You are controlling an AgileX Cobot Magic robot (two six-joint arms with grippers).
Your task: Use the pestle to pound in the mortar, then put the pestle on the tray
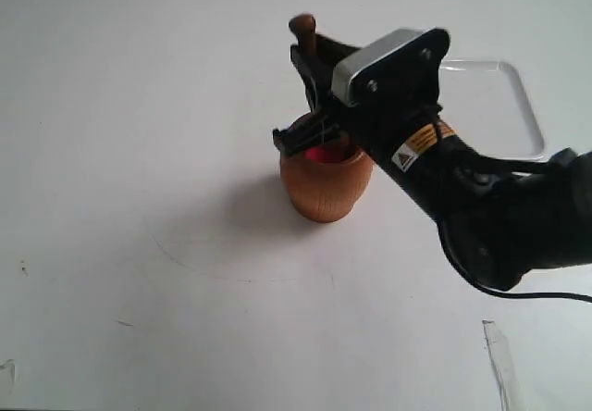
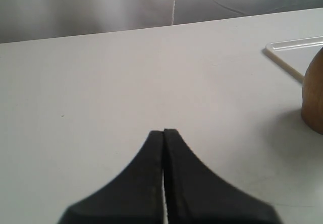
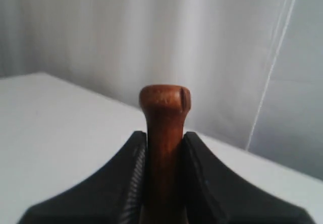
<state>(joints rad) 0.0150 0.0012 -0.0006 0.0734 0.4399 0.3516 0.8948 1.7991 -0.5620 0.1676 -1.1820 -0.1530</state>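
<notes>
While the one pestle [image 1: 303,30] is standing in the one mortar [image 1: 324,187] near the table's [image 1: 139,152] middle, the right gripper [image 1: 313,105] is clamping its handle below the knob. One red ball [image 1: 324,155] is showing inside. One tray [image 1: 523,96] is lying toward the far right corner. The left gripper [image 2: 164,133] is hovering clenched, empty.

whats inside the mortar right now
Inside the mortar a red patch shows just below the rim. The pestle, gripped by the right tool, runs down toward it, but the tool covers its lower end and most of the opening.
</notes>
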